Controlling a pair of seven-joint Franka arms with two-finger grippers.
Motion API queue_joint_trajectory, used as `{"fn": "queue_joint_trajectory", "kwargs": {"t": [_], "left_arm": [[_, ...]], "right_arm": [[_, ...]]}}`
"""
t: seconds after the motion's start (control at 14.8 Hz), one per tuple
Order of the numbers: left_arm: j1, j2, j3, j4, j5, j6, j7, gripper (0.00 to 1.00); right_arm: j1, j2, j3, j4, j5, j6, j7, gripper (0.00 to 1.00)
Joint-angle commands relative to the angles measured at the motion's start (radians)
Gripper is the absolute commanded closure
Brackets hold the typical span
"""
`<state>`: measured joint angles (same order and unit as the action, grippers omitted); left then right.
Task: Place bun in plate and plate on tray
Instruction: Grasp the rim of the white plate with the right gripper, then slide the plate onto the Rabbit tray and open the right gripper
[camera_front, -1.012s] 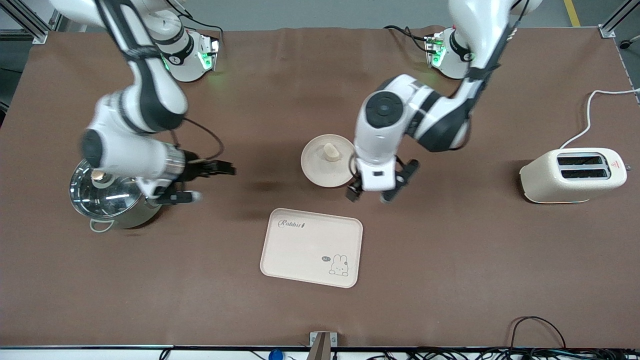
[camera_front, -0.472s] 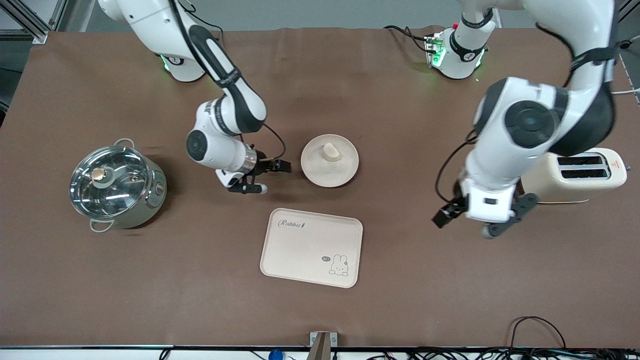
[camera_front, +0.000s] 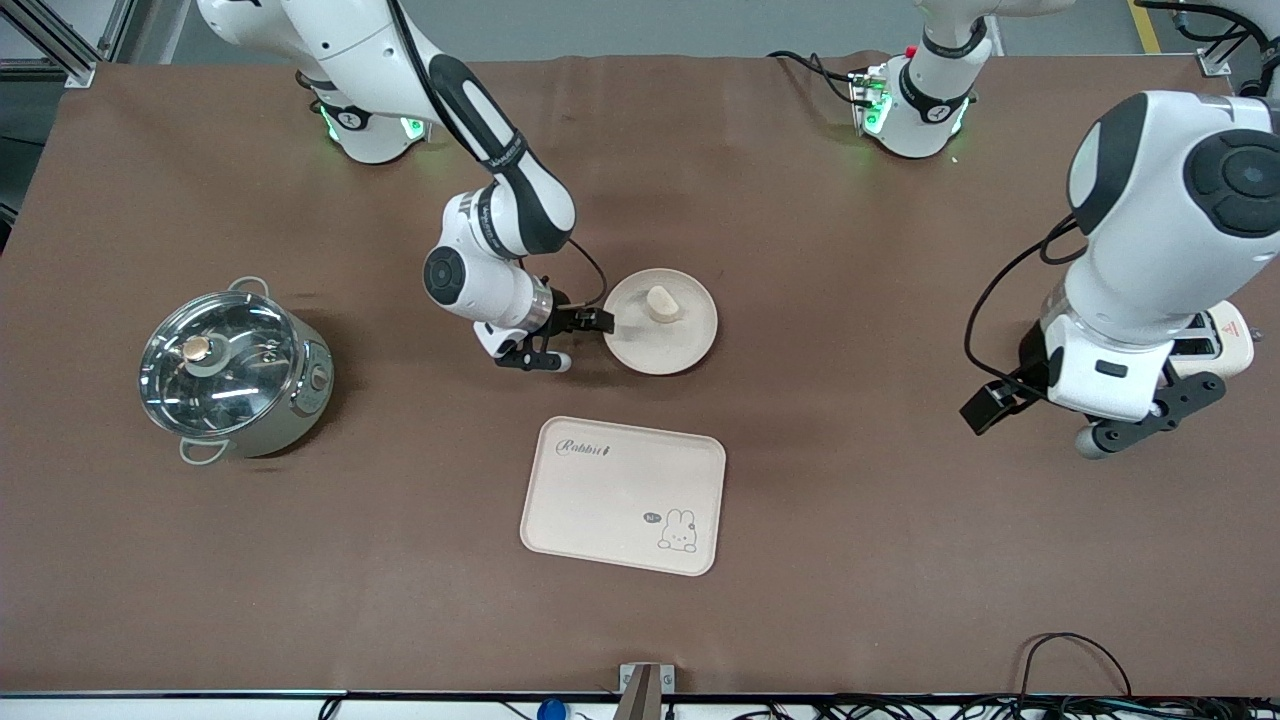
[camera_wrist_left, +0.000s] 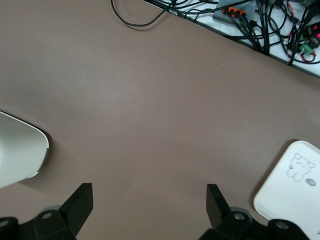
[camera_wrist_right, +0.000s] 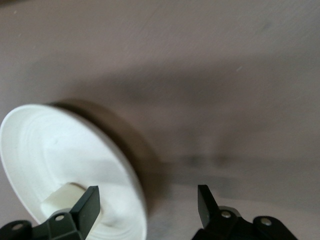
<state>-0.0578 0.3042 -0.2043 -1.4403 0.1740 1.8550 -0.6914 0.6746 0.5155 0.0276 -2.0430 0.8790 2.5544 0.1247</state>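
Note:
The bun (camera_front: 660, 303) lies on the round cream plate (camera_front: 680, 345) in the middle of the table. The cream tray (camera_front: 622, 495) with "Rabbit" lettering lies nearer to the front camera than the plate, bare. My right gripper (camera_front: 575, 342) is open and low at the plate's edge toward the right arm's end. In the right wrist view the plate's rim (camera_wrist_right: 65, 150) sits between its open fingers (camera_wrist_right: 147, 202), with the bun (camera_wrist_right: 60, 200) by one fingertip. My left gripper (camera_front: 1033, 430) is open and empty over bare table beside the toaster; the left wrist view (camera_wrist_left: 149, 200) shows the same.
A steel pot with a glass lid (camera_front: 235, 375) stands toward the right arm's end. A cream toaster (camera_front: 1230, 340) stands at the left arm's end, mostly hidden by the left arm. The left wrist view shows the toaster (camera_wrist_left: 20, 155) and a tray corner (camera_wrist_left: 295, 190).
My right gripper has moved from over the pot to the plate's edge. My left gripper has moved from beside the plate to the toaster's end of the table.

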Motion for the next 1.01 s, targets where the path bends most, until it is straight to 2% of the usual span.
{"fn": "queue_joint_trajectory", "kwargs": {"t": [0.0,0.13,0.34,0.54,0.74,0.94], "left_arm": [[0.004,0.009,-0.009,0.000,0.001,-0.011,0.077,0.00],[0.010,-0.002,-0.007,0.000,-0.010,-0.013,0.148,0.00],[0.030,-0.004,-0.014,0.000,-0.013,-0.042,0.187,0.00],[0.027,0.001,-0.018,-0.005,-0.018,-0.082,0.182,0.00],[0.022,0.003,-0.018,-0.008,-0.016,-0.085,0.176,0.00],[0.021,0.003,-0.018,-0.006,-0.016,-0.105,0.179,0.00]], "right_arm": [[0.036,0.012,-0.009,-0.006,0.041,0.040,0.000,0.47],[0.036,0.014,-0.008,-0.006,0.041,0.040,-0.002,0.73],[0.037,0.020,-0.008,-0.002,0.043,0.041,-0.002,0.97],[0.017,0.018,-0.009,0.012,0.043,0.027,0.003,0.99],[-0.001,-0.023,-0.018,0.033,0.043,0.026,0.039,1.00],[-0.059,-0.045,-0.021,0.087,0.031,0.027,0.036,1.00]]}}
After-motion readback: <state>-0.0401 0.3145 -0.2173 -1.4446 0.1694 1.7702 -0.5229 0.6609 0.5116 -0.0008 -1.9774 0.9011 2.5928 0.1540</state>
